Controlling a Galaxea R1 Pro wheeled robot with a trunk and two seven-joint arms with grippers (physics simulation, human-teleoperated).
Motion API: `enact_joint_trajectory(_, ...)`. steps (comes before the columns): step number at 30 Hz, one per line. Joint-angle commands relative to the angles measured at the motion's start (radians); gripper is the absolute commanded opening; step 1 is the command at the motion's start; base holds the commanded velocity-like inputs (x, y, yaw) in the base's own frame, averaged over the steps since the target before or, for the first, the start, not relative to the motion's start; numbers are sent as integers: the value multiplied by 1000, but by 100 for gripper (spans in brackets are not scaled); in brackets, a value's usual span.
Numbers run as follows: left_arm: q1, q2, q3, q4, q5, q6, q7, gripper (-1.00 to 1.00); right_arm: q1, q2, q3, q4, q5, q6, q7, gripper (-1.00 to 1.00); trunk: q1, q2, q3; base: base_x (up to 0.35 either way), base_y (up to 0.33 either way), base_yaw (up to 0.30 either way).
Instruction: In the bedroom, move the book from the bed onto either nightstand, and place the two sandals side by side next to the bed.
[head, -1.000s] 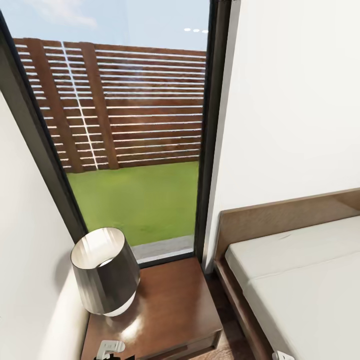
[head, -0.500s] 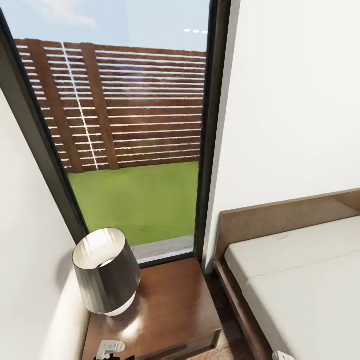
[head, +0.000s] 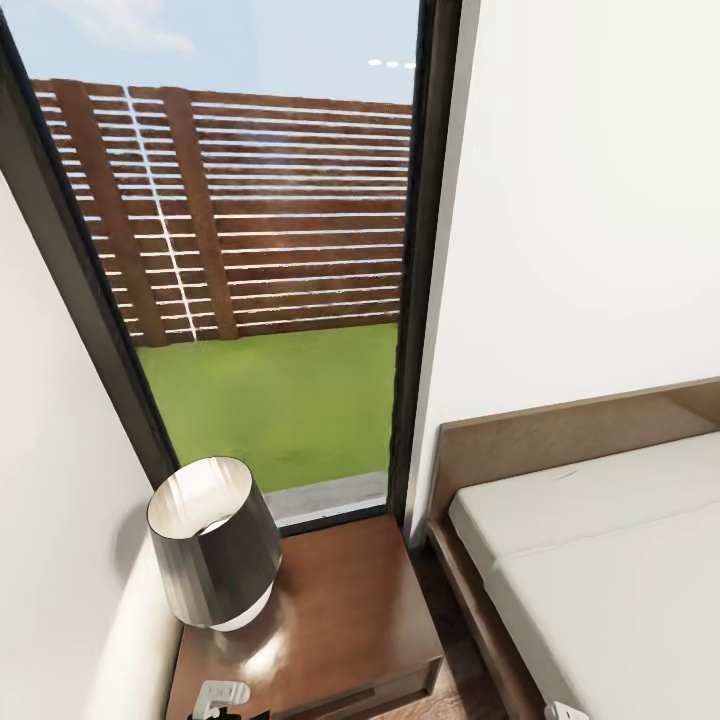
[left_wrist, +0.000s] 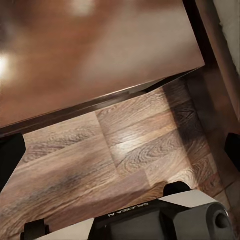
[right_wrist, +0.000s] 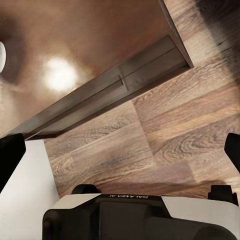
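At the head view's 6 o'clock edge, a small white-and-black part of the robot pokes up in front of the nightstand; another white scrap sits at 5 o'clock by the bed.

Both arms point steeply downward. In the left wrist view, the left gripper has its dark fingertips at opposite edges of the frame, spread wide with nothing between them. It hangs over the wood-plank floor, with the glossy nightstand top toward 12 o'clock and the dark bed frame running along 2 o'clock. In the right wrist view, the right gripper is likewise spread wide and empty, one fingertip at each side, above the floor just in front of the nightstand's drawer front; a white wall lies at 8 o'clock.

Farther out in the head view, the nightstand fills 6 to 7 o'clock, carrying a dark-shaded lamp at its left rear. The bed, pale mattress on a brown frame with headboard, occupies 4 to 5 o'clock, just beside the nightstand with a narrow gap of floor between.

Beyond, a tall black-framed window shows grass and a slatted wooden fence at 12 o'clock.
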Motion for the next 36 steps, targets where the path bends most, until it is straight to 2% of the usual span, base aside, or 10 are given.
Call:
enact_joint_trajectory(1,-1,0,6,1,2,0,-6,100,-1,0,-9,-1,10,2,4,100,1,-2,-2,0,0,0)
enact_joint_trajectory(36,-1,1,6,1,2,0,-6,100,-1,0,-9,-2,10,2,7,100,1,-2,-2,0,0,-4)
